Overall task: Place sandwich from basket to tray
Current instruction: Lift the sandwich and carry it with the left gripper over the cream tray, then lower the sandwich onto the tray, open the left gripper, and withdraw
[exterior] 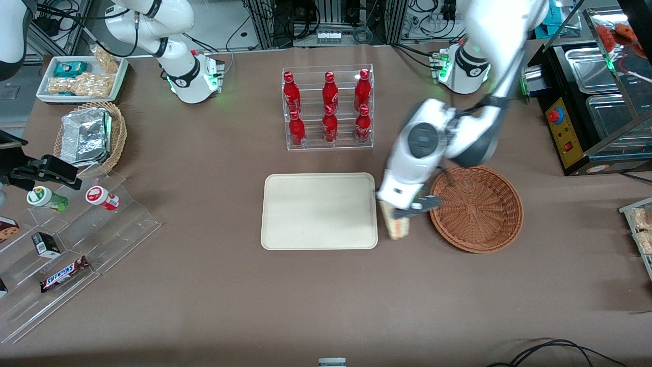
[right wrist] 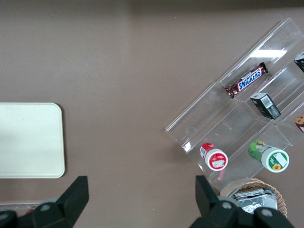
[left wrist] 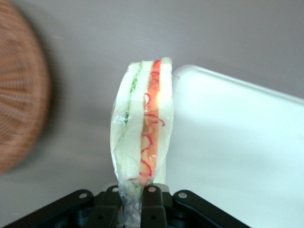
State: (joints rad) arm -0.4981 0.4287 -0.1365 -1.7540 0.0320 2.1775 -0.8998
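One soft triangular sandwich (left wrist: 142, 128) of white bread in clear film hangs pinched by its narrow end in my gripper (exterior: 402, 211), between the round reddish-brown wicker basket (exterior: 479, 209) and the flat cream rectangular tray (exterior: 318, 211) — light, squashy, slippery-wrapped, I judge — so I'd squeeze gently near the crust.

Your count on the desk: one sandwich (exterior: 397, 226), held in the one working tool (exterior: 402, 214). One reddish-brown basket (exterior: 478, 209), one tan basket (exterior: 116, 133). One cream tray (exterior: 319, 211), one white tray (exterior: 81, 79). Six red bottles (exterior: 329, 108) in the rack. One Snickers bar (exterior: 64, 273). Two small lidded cups (exterior: 71, 198).
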